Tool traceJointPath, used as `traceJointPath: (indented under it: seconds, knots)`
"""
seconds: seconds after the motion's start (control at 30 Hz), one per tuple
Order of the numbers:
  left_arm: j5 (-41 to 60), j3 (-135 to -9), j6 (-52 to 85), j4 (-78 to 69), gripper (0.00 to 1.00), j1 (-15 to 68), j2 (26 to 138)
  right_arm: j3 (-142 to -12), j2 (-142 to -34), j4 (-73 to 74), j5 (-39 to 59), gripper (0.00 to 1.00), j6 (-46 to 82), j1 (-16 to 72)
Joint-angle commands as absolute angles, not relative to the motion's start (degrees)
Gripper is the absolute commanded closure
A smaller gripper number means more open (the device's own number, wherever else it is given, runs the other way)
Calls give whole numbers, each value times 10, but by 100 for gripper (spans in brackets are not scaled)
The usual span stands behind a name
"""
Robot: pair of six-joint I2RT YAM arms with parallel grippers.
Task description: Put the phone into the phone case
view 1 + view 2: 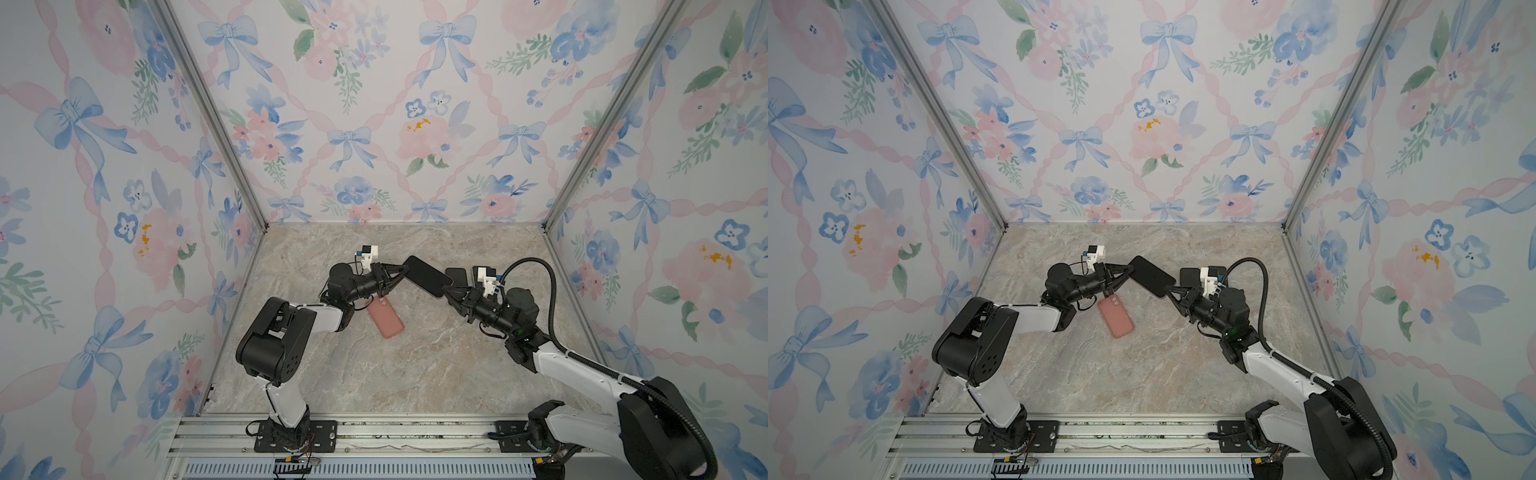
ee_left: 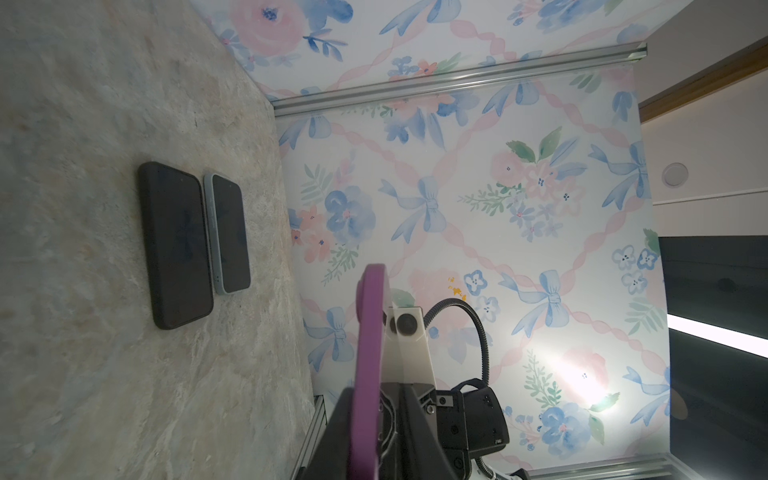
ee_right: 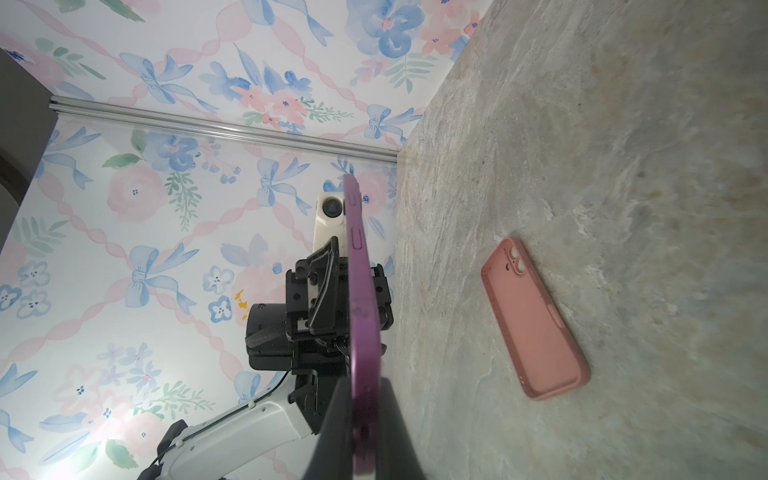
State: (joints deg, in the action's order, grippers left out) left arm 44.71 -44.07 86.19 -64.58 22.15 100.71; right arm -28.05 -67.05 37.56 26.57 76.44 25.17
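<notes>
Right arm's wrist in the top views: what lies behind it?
Two phones on the table, side by side: black phone, pale-edged phone. In top views the right arm covers all but their far ends.

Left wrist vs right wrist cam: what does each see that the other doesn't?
Only left wrist: a dark phone and a light-blue phone lying side by side on the tabletop. Only right wrist: the pink case, lying flat on the tabletop. Both: the purple phone edge-on in the foreground, the marble tabletop and the floral walls.
</notes>
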Motion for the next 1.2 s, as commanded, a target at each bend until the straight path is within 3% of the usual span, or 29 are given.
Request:
traceJointPath:
  seconds: [0.0,0.2,0.37,0.63,1.17]
  knots:
    - [435,-446,727,-507,58,220,959,-308,-646,316,260,100,728,251]
    - [291,-526,464,-93,50,214,905,-324,-620,208,255,100,682,245]
    - [190,-582,380,79,35,200,927,-341,-620,133,253,100,635,246]
    - [187,-603,348,117,26,148,983,-364,-621,51,242,100,564,268]
    - [208,-636,339,120,28,157,1071,-391,-671,33,253,100,527,294]
